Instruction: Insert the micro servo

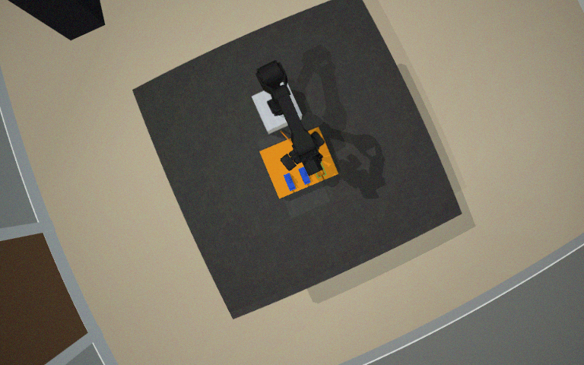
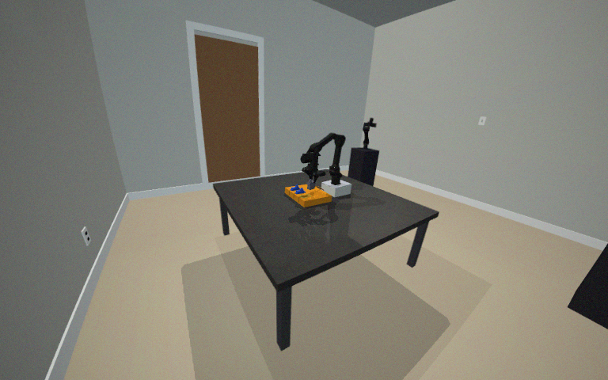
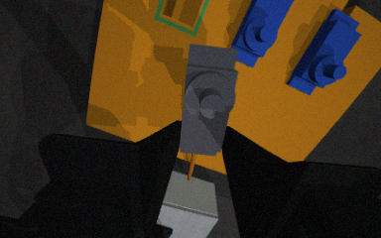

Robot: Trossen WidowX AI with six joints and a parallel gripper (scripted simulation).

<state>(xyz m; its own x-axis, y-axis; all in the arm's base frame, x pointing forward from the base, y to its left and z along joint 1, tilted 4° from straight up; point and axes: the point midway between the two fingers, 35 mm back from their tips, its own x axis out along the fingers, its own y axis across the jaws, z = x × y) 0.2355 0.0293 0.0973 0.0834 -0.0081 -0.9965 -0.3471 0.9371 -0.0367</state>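
Dark square desk [image 2: 359,233] is carrying the flat orange robot deck [image 3: 129,74]. End effector [image 3: 200,149] is gripping the grey micro servo [image 3: 207,106], clamped partway on its body, shaft up, hanging above the deck just short of the green-outlined empty pocket [image 3: 182,15]. Advice: centre over the outline, align the thin orange cable [image 3: 190,169] with the notch, then descend straight.

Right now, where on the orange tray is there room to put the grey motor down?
The gripper holds the grey motor above the orange tray. The green-outlined pocket just ahead is free, and the flat orange stretch beside it is bare. The other side is crowded: two blue motors fill it.
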